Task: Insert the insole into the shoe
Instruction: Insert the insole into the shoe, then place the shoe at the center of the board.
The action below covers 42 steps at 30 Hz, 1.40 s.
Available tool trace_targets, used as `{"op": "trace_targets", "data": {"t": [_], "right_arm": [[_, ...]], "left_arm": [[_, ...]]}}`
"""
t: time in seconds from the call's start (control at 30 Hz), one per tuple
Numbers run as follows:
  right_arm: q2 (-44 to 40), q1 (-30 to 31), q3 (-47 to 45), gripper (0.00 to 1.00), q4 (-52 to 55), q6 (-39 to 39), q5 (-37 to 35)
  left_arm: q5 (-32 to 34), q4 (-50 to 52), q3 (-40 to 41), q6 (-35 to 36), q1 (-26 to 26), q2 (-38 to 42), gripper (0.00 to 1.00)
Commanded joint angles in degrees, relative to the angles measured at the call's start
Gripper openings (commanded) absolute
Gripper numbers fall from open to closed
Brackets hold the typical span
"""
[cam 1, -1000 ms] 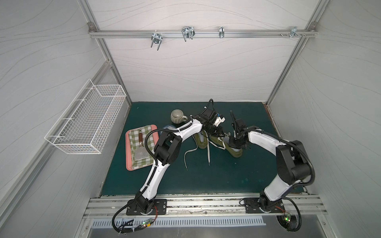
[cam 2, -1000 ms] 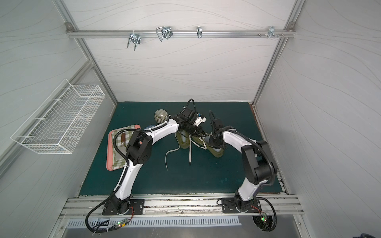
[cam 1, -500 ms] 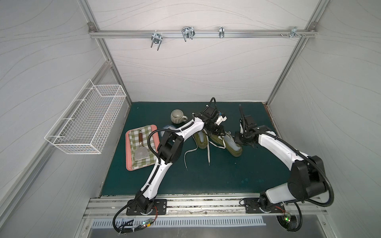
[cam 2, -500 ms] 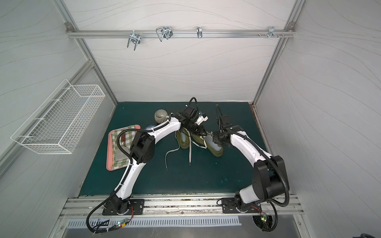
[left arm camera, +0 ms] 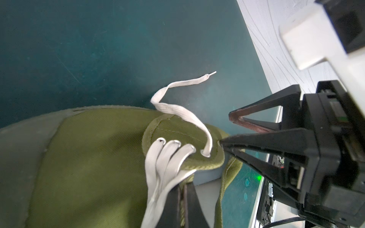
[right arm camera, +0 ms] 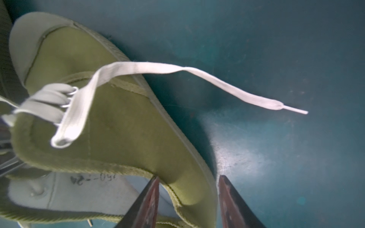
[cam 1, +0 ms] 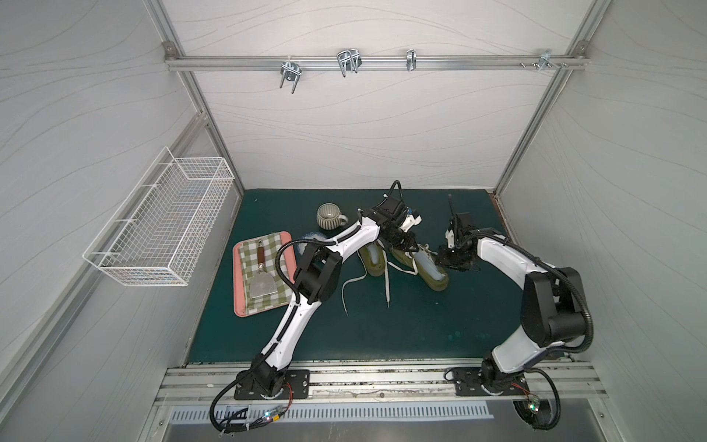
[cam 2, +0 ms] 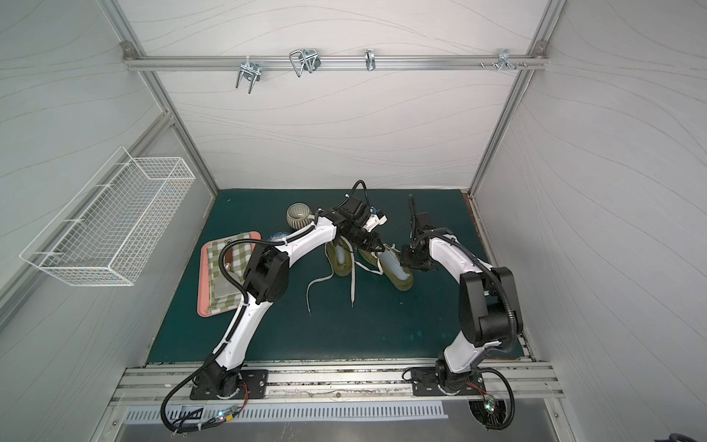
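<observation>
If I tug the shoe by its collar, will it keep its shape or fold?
Likely folds: the shoe is thin canvas and its collar already looks wavy. The loose lace will probably trail and could snag. Being mostly cloth, it may slide on the mat rather than stay put.

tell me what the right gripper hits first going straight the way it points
Likely the side wall of the olive canvas shoe, lying between the open fingers of the right gripper; depth is unclear.
</observation>
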<state>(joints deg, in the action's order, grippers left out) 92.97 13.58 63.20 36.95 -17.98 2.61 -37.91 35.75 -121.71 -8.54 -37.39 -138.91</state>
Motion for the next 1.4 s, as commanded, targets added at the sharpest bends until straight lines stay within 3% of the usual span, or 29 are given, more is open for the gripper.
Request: {"op": "trace_targets", "data": {"t": [0.0, 0.17, 0.3, 0.63, 1.03, 1.37], "right_arm": [[-1.0, 0.2, -1.7, 0.55, 0.8, 0.2, 1.6], [-2.7, 0.7, -4.0, 0.58, 1.8, -0.3, 2.0], [-2.2, 0.8, -5.6, 0.54, 2.6, -0.9, 1.0], [-6.0, 2.8, -9.0, 0.0, -1.1, -7.2, 7.0], [-5.7, 2.6, -12.0, 0.0, -9.4, -16.3, 11.8], [-3.4, 3.8, -13.0, 0.0, -12.1, -19.3, 10.3]], "left_arm": [[0.6, -0.4, -2.0, 1.4, 0.2, -0.7, 0.0], [0.7, -0.4, -2.3, 1.3, 0.2, -0.7, 0.0], [1.1, -0.1, -2.4, 1.0, 0.1, -0.3, 0.0], [7.0, 4.1, -4.3, 5.0, -2.2, 0.0, 0.0], [16.1, 8.1, -3.6, 11.1, -5.8, 1.4, 0.0], [12.9, 6.8, -1.1, 8.4, -6.9, 1.6, 0.13]]}}
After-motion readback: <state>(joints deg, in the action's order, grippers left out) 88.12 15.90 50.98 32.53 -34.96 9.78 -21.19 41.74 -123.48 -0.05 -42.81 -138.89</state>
